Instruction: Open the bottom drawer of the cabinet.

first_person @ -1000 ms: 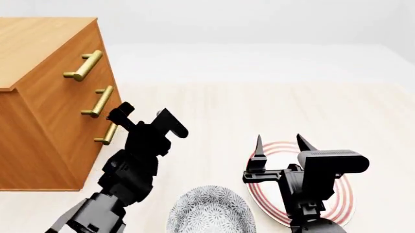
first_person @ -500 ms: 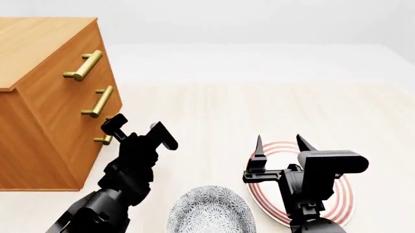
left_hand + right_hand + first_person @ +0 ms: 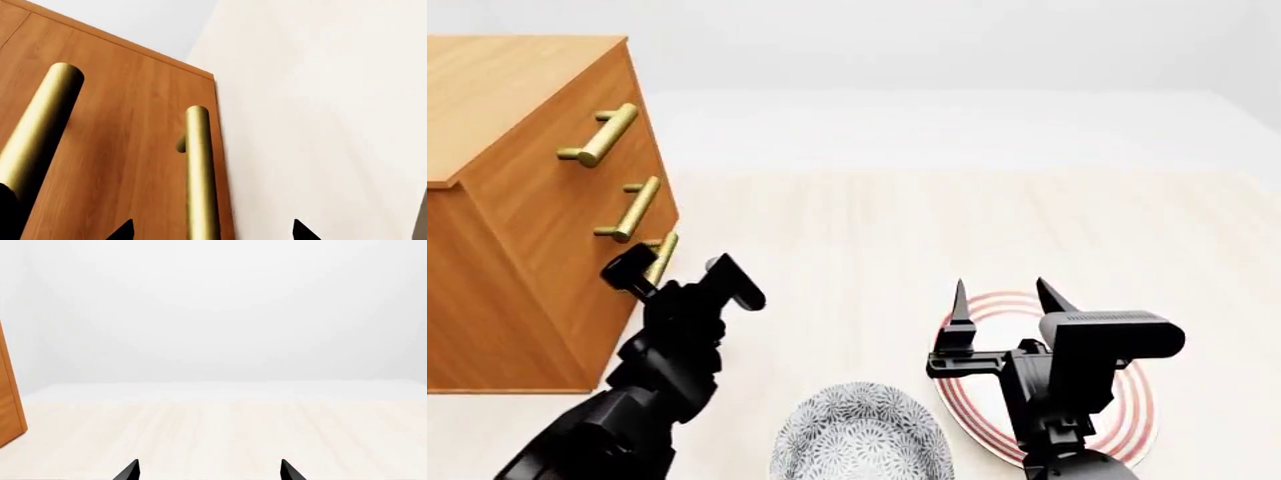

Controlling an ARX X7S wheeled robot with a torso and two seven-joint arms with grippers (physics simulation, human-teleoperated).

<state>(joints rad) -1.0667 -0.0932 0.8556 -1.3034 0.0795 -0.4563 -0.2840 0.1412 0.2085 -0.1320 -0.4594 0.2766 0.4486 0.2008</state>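
**Observer:** Three drawers on that cabinet [image 3: 521, 220]. Which one are you working, and where does it sit?

**Operator:** The bottom drawer [image 3: 627, 310], lowest of the stack, at the near left of the bench [image 3: 961, 220]. Its brass handle [image 3: 662, 257] faces right, towards open bench, so I am coming at it from that side with the left arm.

**Observer:** How is the left end effector [image 3: 681, 278] set?

**Operator:** Spread wide and empty. The left arm reaches up and forward from the near left, wrist turned so the two fingers straddle the bar. In the wrist view the handle [image 3: 200, 175] runs up between the fingertips [image 3: 123, 231], closer to one tip than the other. I judge it is lined up but not yet closed; I cannot tell whether either finger touches the brass.

**Observer:** Why keep it that open?

**Operator:** The middle drawer's handle [image 3: 40, 130] is close by, so I want clearance and a sure pick of the right bar before I close.

**Observer:** And the right arm?

**Operator:** I have it parked. The right end effector [image 3: 1004, 300] hovers over the striped plate [image 3: 1134, 410], fingers apart, holding nothing, pointing away across the bench. The patterned bowl [image 3: 861, 435] sits near, between the arms, out of the drawer's path as far as I can judge.
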